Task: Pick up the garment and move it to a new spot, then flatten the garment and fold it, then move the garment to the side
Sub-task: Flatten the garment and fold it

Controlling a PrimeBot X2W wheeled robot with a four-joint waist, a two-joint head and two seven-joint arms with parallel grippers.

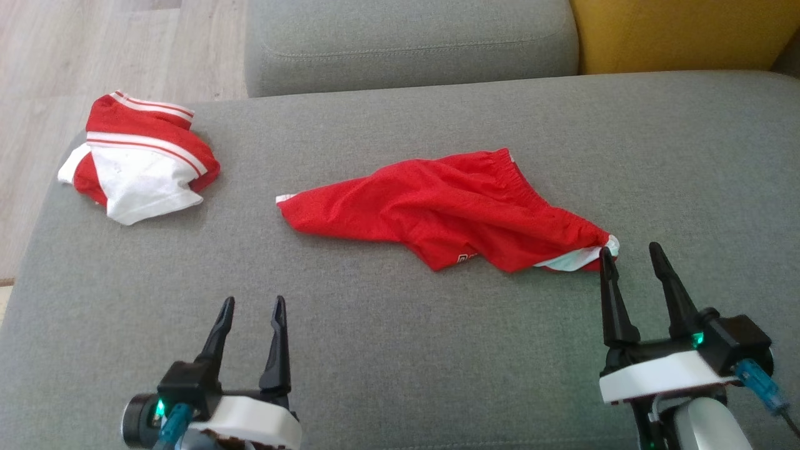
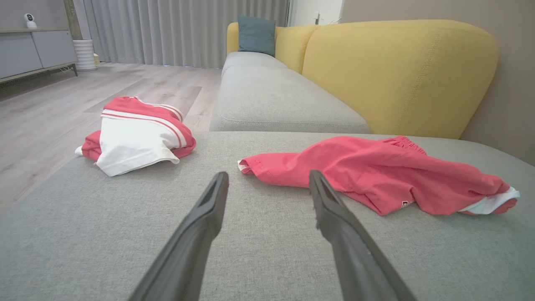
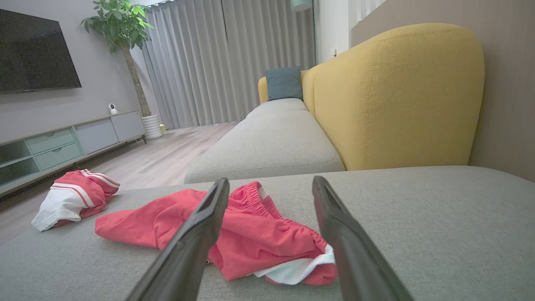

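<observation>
A rumpled pair of red shorts, the garment, lies unfolded across the middle of the grey sofa seat, its white-trimmed leg end at the right. The left wrist view has the garment just beyond the fingers, to the right; the right wrist view has the garment between and behind its fingers. My right gripper is open, its left fingertip right at that white-trimmed end. My left gripper is open near the seat's front, well short of the shorts' left end, with nothing between its fingers.
A folded red-and-white garment sits at the seat's far left corner, close to the edge above the wooden floor. A second grey cushion and a yellow backrest lie behind. The seat to the right of the shorts is bare.
</observation>
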